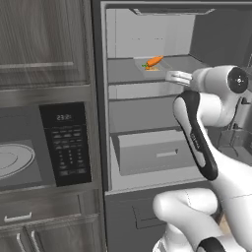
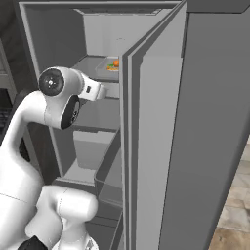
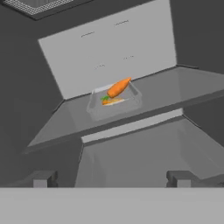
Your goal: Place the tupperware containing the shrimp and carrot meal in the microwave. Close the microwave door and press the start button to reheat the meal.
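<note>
The tupperware [image 3: 114, 103] is a shallow clear-grey tray on the top shelf of an open fridge, also seen from the base [image 1: 152, 67] [image 2: 110, 66]. In it lie an orange carrot [image 3: 119, 87] with a green top and pale shrimp pieces [image 3: 113, 102]. My gripper [image 3: 111, 179] is open and empty, level with that shelf's front edge and short of the tray [image 1: 173, 77]. The microwave [image 1: 44, 147] stands to the left, its cavity showing the white turntable plate [image 1: 12, 160] beside the dark keypad panel [image 1: 66, 145]. The microwave door is out of view.
The fridge shelf [image 3: 175, 89] juts out just ahead of the fingertips. A lower shelf and a grey drawer [image 1: 152, 150] sit below. The open fridge door [image 2: 185, 136] stands close on the right. Wood-grain cabinets [image 1: 44, 39] surround the microwave.
</note>
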### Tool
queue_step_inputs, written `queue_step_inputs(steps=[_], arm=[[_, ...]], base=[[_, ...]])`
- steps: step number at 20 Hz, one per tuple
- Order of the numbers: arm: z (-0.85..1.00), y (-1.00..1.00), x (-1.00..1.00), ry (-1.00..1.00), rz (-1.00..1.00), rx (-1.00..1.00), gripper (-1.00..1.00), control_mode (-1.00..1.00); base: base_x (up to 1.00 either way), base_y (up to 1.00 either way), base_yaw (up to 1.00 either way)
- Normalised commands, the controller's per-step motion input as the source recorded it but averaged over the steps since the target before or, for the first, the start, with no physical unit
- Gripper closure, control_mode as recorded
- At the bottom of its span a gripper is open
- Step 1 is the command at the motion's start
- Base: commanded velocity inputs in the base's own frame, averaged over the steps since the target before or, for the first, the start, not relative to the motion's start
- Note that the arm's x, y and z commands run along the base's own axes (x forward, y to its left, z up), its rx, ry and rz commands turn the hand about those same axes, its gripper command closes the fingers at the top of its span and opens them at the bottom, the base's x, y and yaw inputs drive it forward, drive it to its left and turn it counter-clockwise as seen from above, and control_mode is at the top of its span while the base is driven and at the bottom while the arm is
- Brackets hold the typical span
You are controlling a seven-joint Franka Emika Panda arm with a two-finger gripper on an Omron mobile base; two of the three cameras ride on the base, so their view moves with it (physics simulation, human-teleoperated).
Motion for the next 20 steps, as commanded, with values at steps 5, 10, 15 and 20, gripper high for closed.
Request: queue_step_inputs(steps=[5, 10, 15, 20], arm=[[0.16, -0.01, 0.16, 0.02, -0.04, 0.02, -1.00, -1.00], [0.00, -0.09, 0.24, 0.03, 0.00, 0.00, -1.00, -1.00], [0.00, -0.09, 0.31, 0.04, 0.00, 0.00, -1.00, -1.00], [0.00, -0.05, 0.40, 0.12, 0.00, 0.00, -1.00, -1.00]], base=[[0.00, 0.00, 0.00], [0.00, 0.00, 0.00], [0.00, 0.00, 0.00], [0.00, 0.00, 0.00]])
